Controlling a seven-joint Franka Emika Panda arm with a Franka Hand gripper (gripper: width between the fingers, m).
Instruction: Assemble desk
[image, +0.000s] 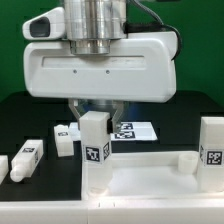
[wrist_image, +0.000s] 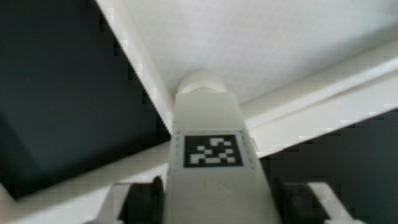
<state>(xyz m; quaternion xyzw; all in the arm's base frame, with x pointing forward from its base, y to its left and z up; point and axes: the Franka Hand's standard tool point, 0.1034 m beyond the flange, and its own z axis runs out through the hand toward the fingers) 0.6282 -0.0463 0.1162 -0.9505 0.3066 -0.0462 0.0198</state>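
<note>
My gripper (image: 93, 114) is shut on a square white desk leg (image: 96, 150) with a black-and-white tag and holds it upright. The leg's lower end is at the near corner of the white tabletop panel (image: 150, 185) on the exterior view's left. In the wrist view the leg (wrist_image: 215, 120) runs out from between my fingers (wrist_image: 150, 202) down onto the panel (wrist_image: 267, 40). The socket under it is hidden. A second tagged leg (image: 212, 150) stands upright at the panel's corner on the exterior view's right. A round socket (image: 187, 158) shows beside it.
Loose white legs lie on the black table at the exterior view's left (image: 27, 155), (image: 65, 136), with another at the frame edge (image: 4, 166). The marker board (image: 136, 130) lies behind the panel.
</note>
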